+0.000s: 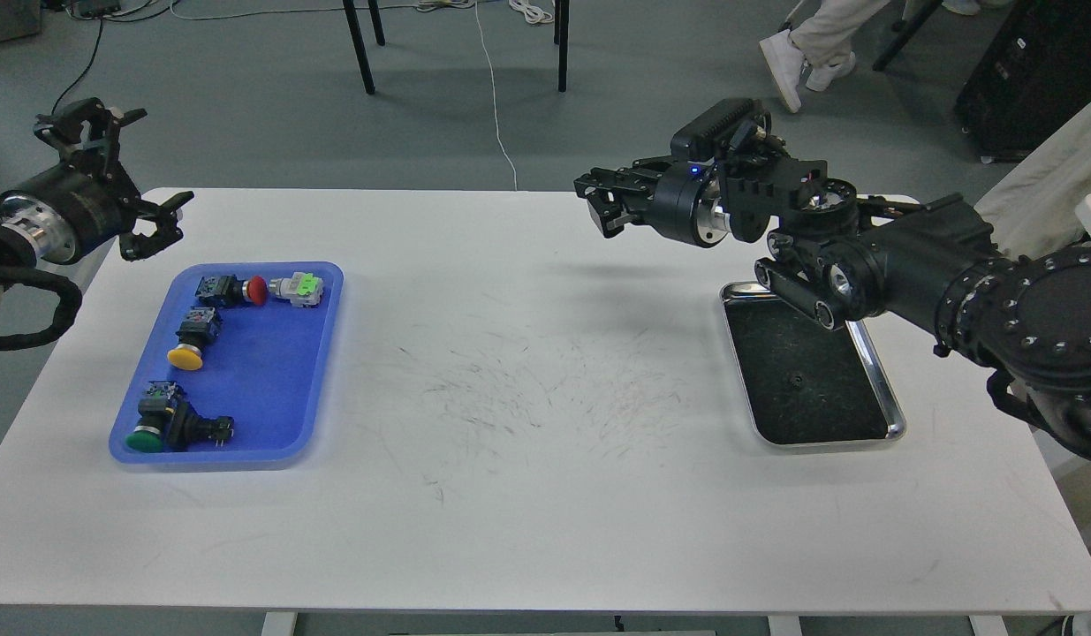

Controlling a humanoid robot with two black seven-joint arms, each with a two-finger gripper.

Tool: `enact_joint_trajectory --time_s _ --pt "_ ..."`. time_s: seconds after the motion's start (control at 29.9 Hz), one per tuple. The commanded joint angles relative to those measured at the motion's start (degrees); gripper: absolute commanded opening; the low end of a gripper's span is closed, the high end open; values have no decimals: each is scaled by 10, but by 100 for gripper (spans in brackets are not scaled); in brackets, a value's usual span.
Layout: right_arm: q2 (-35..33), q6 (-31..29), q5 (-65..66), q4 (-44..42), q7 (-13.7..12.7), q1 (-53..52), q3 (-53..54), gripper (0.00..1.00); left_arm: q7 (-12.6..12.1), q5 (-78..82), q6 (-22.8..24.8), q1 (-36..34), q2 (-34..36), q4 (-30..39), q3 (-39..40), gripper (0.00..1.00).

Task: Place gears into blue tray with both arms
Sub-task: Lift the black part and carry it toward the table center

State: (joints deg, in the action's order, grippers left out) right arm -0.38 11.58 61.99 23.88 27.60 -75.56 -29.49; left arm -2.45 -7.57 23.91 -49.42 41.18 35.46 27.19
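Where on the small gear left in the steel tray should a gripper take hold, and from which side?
Grip the gear across its toothed rim, coming straight down from above. It seems to lie flat on the steel tray, well clear of the walls, so only its edge offers purchase.

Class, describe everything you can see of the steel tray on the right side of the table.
The steel tray is a shiny rectangular metal tray with rounded corners and a low rim around a dark inside. It lies flat on the white table. One small gear lies in it. The right arm crosses above its far end.
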Motion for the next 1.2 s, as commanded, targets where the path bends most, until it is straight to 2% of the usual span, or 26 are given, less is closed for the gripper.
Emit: enact_joint_trajectory --time_s 0.0,0.37,0.8,1.17 --pt "4 35 0 15 -1 0 3 1 0 0 -3 7 21 24 0 99" --pt "4 78 3 36 -1 7 4 1 -1 -2 -2 21 62 58 0 99" --pt "4 96 11 178 4 -21 6 1 -1 -2 0 33 110 102 -4 99" --pt "4 93 96 289 4 -21 -10 1 -1 -2 -1 35 149 156 -6 99"
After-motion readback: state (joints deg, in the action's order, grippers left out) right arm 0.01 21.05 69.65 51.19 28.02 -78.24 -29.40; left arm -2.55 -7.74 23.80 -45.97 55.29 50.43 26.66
